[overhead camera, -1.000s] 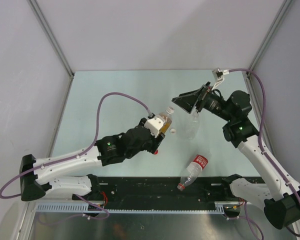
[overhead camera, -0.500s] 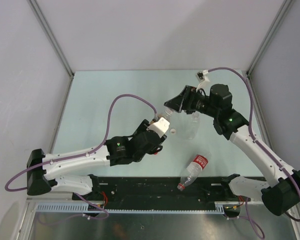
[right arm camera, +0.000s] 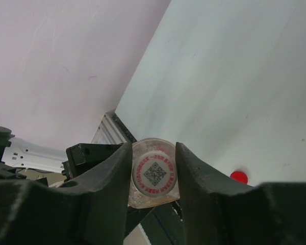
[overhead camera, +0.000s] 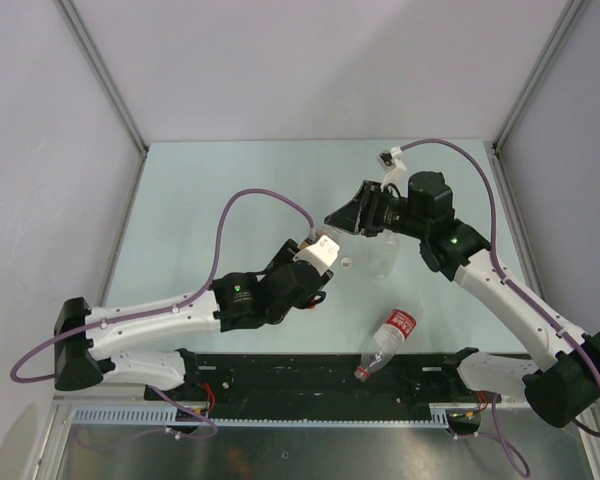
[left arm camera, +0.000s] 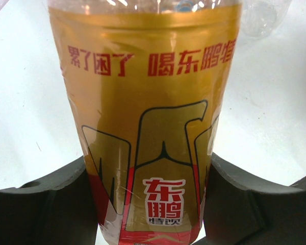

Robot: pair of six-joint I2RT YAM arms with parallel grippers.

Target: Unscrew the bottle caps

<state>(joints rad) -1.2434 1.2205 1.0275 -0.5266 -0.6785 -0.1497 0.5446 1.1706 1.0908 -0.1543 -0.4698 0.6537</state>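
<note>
1. The left gripper [left arm camera: 150, 184] is clamped on the amber bottle [left arm camera: 153, 102], low on its red-yellow label, with one finger pressed to each side. It holds the bottle near the middle of the table [overhead camera: 200, 190].
2. The right gripper [right arm camera: 154, 176] is narrowed onto the QR-printed cap [right arm camera: 154, 172] on that bottle's neck. Both fingers touch the cap's sides.
3. A loose white cap [overhead camera: 347, 263] lies on the table just beside the held bottle.
4. The clear unlabelled bottle [overhead camera: 383, 255] lies on its side near the loose cap, below the right wrist. Whether it has a cap cannot be told.
5. The labelled clear bottle [overhead camera: 388, 340] lies on its side near the front edge, neck toward the arm bases.
6. A red cap [right arm camera: 238, 176] lies on the table, seen in the right wrist view.
</note>
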